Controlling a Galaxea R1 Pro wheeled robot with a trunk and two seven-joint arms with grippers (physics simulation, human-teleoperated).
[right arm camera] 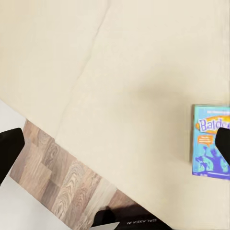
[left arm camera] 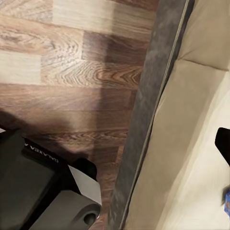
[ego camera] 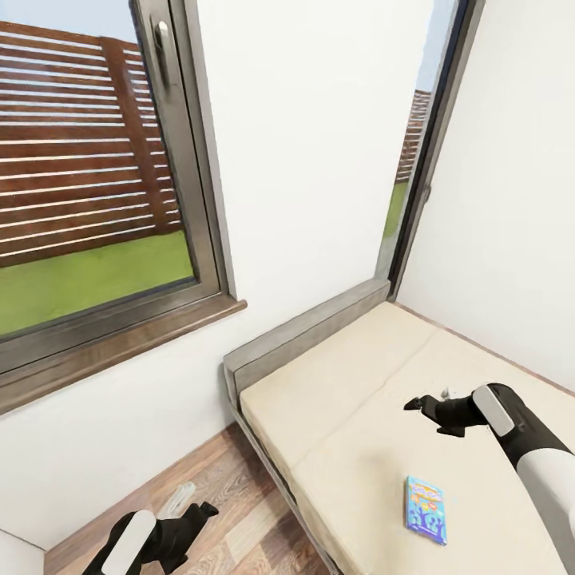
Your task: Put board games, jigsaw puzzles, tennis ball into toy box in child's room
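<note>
From the head camera I see one board game [ego camera: 425, 509], a blue box, lying flat on the cream mattress of the bed [ego camera: 351, 383], near its front edge and well clear of the grey frame. My right gripper [ego camera: 422, 406] hangs above the mattress, apart from the board game and touching nothing. In the right wrist view its dark fingertips [right arm camera: 9, 151] sit at opposite edges of the picture, so I judge the jaws spread wide with nothing between them; the board game [right arm camera: 209, 142] lies below, lettered face up. My left gripper [ego camera: 200, 513] hangs low over the wood floor [ego camera: 231, 487] beside the bed. I cannot tell how far its jaws stand apart. The left wrist view shows the floor [left arm camera: 72, 67] and the grey bed frame [left arm camera: 143, 120]. A window [ego camera: 88, 184] stands in the wall behind.
</note>
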